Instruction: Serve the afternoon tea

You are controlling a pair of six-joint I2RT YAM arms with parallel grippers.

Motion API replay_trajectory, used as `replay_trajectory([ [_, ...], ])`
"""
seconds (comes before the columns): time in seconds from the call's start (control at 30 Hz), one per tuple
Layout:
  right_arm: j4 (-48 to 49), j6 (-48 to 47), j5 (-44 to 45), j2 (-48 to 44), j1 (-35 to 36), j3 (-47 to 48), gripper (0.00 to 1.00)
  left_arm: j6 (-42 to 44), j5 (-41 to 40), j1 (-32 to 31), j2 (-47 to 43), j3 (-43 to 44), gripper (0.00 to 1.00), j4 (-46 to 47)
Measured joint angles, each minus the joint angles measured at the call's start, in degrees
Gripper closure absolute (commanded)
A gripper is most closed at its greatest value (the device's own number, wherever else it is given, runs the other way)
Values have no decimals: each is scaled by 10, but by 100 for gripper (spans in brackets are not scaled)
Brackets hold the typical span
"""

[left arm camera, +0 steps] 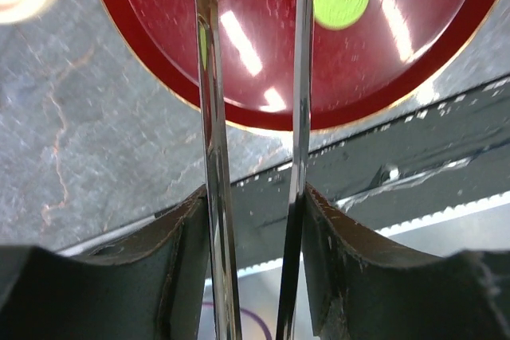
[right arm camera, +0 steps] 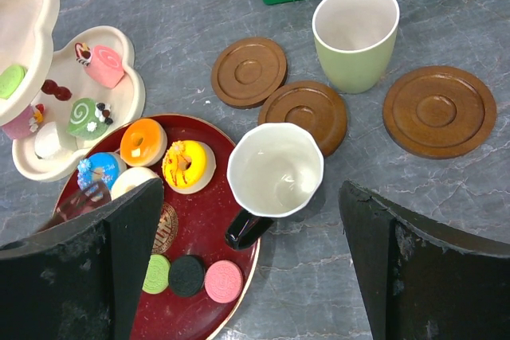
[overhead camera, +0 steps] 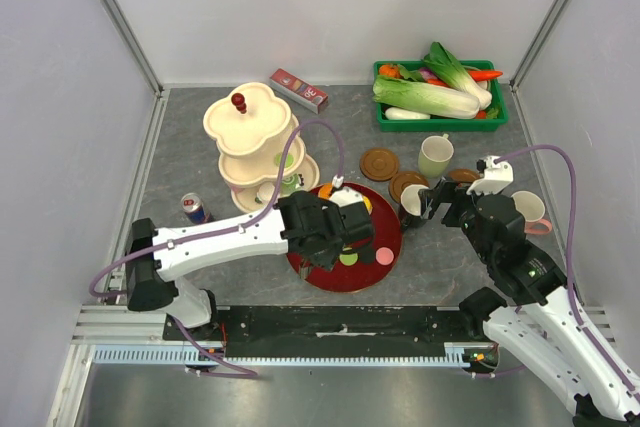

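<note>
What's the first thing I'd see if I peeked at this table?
Probably the shiny red tray at the near middle, with bright toy donuts and round sweets on it. The left gripper holds metal tongs over it. Behind it to the left stands a cream three-tier cake stand, and at the back right a green crate holds big leafy vegetables.

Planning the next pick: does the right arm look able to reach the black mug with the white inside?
Probably yes: the right gripper is open, the black mug stands upright straight ahead of it, and nothing lies between them.
</note>
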Motion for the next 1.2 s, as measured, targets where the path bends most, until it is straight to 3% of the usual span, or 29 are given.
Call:
replay_trajectory([
  [0.27, 0, 1, -2, 0, 0, -4, 2, -10, 76, -29, -10, -71, 47, -2],
  [0.6, 0, 2, -2, 0, 0, -5, 2, 1, 149, -39, -41, -99, 44, 10],
  [1.2, 0, 2, -2, 0, 0, -6, 2, 17, 155, -39, -14, -96, 44, 16],
])
